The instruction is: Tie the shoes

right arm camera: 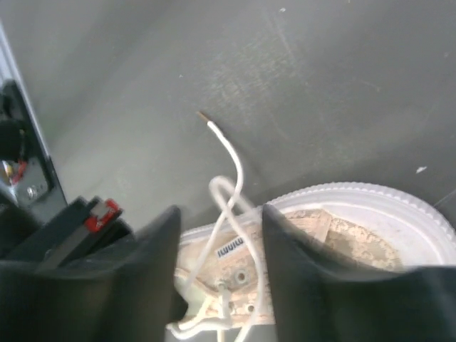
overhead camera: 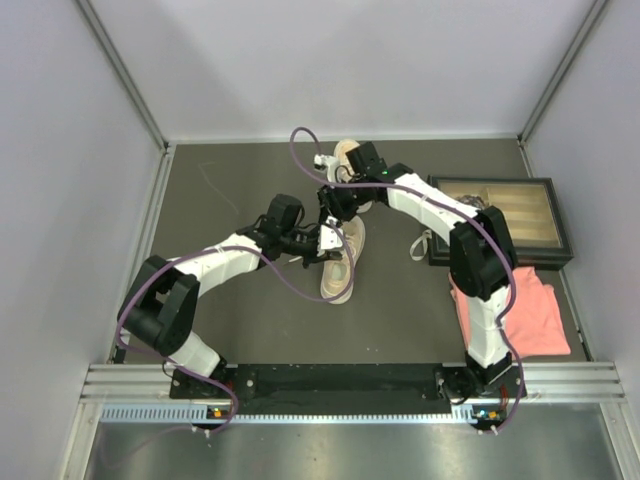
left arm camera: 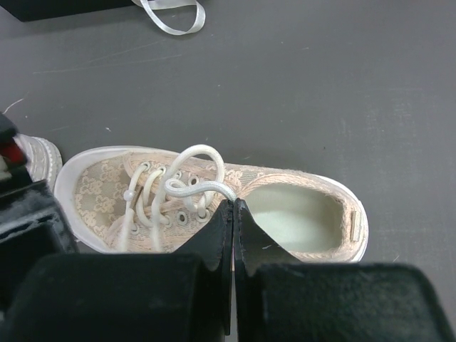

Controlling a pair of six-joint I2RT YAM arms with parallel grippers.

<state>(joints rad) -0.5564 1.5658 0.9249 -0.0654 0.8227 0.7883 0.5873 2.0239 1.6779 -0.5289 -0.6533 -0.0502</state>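
Left claw [left arm camera: 233, 204] tight on lace [left arm camera: 201, 187] of shoe [left arm camera: 306, 217]; right claw [right arm camera: 219, 221] slightly ajar.

Top view: far shoe [overhead camera: 347, 150] mostly hidden under right arm [overhead camera: 420, 200] | Left wrist: near shoe [left arm camera: 299, 214] covered at 6 o'clock; white loop [left arm camera: 171, 18] cut off at 12 o'clock

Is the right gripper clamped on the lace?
No, the right gripper is open: its jaws stand apart and the white lace runs free between them.
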